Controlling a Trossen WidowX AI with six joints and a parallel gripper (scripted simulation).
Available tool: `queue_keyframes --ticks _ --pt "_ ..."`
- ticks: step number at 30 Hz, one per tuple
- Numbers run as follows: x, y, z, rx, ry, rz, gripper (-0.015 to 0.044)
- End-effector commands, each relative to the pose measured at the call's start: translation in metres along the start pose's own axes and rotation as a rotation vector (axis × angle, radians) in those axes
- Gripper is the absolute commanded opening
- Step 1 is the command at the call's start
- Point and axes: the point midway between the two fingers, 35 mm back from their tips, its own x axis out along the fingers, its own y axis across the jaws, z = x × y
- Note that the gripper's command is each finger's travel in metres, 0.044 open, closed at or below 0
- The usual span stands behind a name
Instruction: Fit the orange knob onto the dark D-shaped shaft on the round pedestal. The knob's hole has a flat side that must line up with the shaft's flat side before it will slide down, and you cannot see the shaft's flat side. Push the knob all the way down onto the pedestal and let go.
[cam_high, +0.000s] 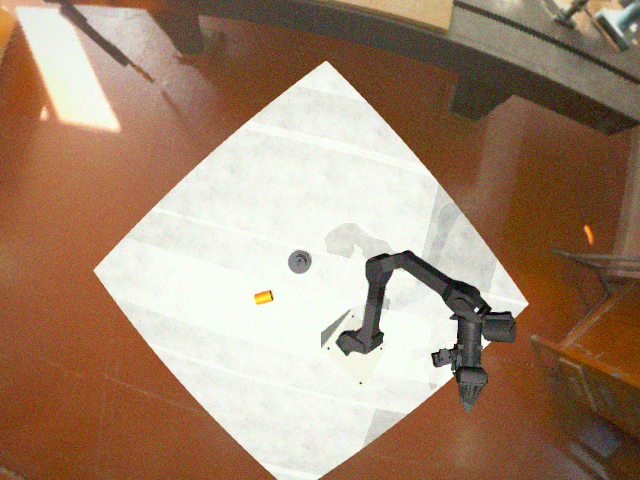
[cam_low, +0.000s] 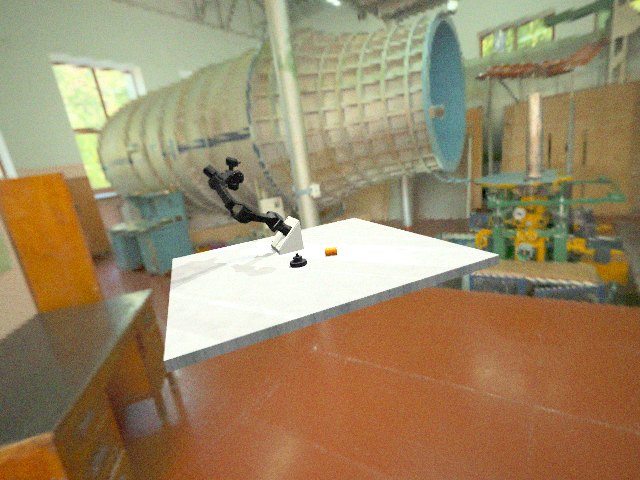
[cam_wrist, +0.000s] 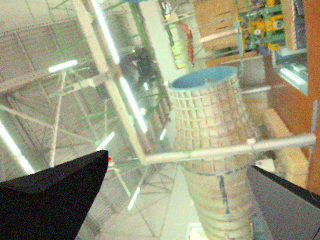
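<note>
The orange knob (cam_high: 263, 297) (cam_low: 330, 251) lies on its side on the white table. The round dark pedestal (cam_high: 292, 268) (cam_low: 298, 264) stands a short way from it, with the dark shaft (cam_high: 299, 261) (cam_low: 297, 255) upright at its middle. The shaft's flat side cannot be made out. My gripper (cam_wrist: 178, 166) is open and empty, its two fingers wide apart in the wrist view. It is raised high, far from the knob and the pedestal, and points away from the table in the top view.
The arm's pale wedge-shaped base (cam_high: 356, 369) (cam_low: 293, 238) stands on the white table (cam_high: 206, 248) (cam_low: 248, 304), near the knob and pedestal. The arm reaches up and out past the table's edge in the top view. Workshop furniture stands around the table.
</note>
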Motion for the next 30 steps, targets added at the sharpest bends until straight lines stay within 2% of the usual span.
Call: queue_keyframes --ticks 1,4,8,12,16,23,30 --pt "0.001 0.0 0.0 -0.006 -0.004 0.002 0.0426" --pt "0.014 0.005 0.008 -0.091 -0.072 0.022 0.044" --pt "0.048 0.019 0.033 -0.288 -0.26 0.045 0.044" --pt "0.087 0.044 0.08 -0.492 -0.52 0.015 0.044" --pt "0.107 0.068 0.127 -0.616 -0.72 -0.056 0.044" --pt "0.117 0.102 0.215 -0.766 -1.0 -0.273 0.044" --pt "0.099 0.124 0.312 -0.849 -1.188 -0.602 0.044"
